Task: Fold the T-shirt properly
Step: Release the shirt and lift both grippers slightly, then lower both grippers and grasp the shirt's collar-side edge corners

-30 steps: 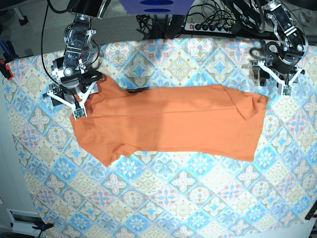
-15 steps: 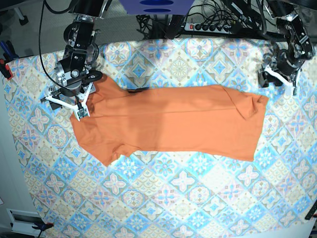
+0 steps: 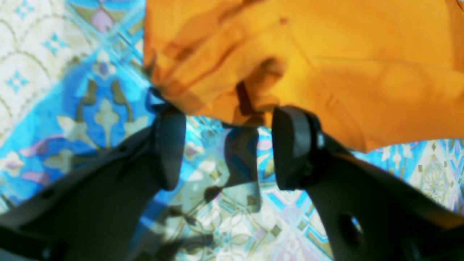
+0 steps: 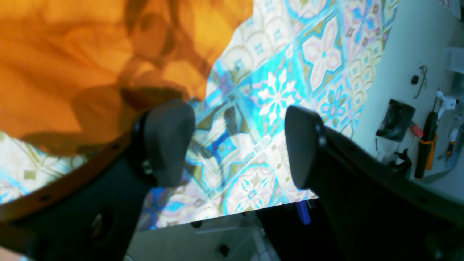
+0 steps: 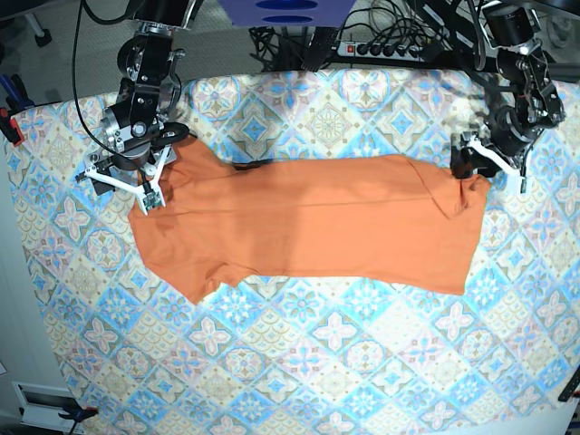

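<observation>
Both pincers stand wide and hold nothing. Left gripper (image 3: 228, 148): in its wrist view I see the jaws spread, with a crumpled edge of the T-shirt (image 3: 308, 65) just beyond the fingertips and the patterned cloth (image 3: 224, 217) bare between them. Right gripper (image 4: 235, 145): jaws likewise spread, one finger (image 4: 168, 141) at the rim of the orange fabric, the other (image 4: 302, 146) over the cloth alone, near the table edge.

Base view, near to far: the T-shirt (image 5: 308, 227) lies flat across the middle of the patterned cloth (image 5: 317, 362), long axis side to side. Beyond its far edge the right gripper (image 5: 127, 186) sits at one end and the left gripper (image 5: 485, 163) at the other.

Handling, as I judge it: the fabric is thin, light and limp, so it will sag and crease rather than keep a line. I would pinch the two far corners through all layers, low against the cloth, and lift evenly.
</observation>
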{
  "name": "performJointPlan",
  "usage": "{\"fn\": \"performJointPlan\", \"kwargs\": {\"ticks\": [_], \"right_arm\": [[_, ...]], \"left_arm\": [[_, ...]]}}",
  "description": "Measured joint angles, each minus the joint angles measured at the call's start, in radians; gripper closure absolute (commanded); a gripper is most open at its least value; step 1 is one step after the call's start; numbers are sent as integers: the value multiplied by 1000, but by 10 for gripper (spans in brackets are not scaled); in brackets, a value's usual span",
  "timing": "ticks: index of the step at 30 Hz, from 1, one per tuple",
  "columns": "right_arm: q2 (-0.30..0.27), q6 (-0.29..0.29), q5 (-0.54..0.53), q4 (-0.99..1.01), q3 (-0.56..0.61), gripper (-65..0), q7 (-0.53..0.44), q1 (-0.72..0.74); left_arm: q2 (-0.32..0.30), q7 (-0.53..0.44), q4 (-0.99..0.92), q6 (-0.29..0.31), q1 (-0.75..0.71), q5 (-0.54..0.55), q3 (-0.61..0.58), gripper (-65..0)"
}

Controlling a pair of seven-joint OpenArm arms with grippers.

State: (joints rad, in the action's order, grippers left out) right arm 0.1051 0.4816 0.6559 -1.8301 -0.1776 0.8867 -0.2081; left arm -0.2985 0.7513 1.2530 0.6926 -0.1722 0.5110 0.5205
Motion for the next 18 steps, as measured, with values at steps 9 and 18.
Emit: {"fn": "performJointPlan", "kwargs": {"ticks": [9, 18], "right_arm": [[-7, -1, 6, 0, 70, -409, 1, 2], [0, 0, -5, 115, 102, -409, 4, 57]], "left_arm": [[-1, 0, 0, 0, 36, 20, -2, -367], [-1, 0, 0, 0, 34, 14, -43, -367]]}}
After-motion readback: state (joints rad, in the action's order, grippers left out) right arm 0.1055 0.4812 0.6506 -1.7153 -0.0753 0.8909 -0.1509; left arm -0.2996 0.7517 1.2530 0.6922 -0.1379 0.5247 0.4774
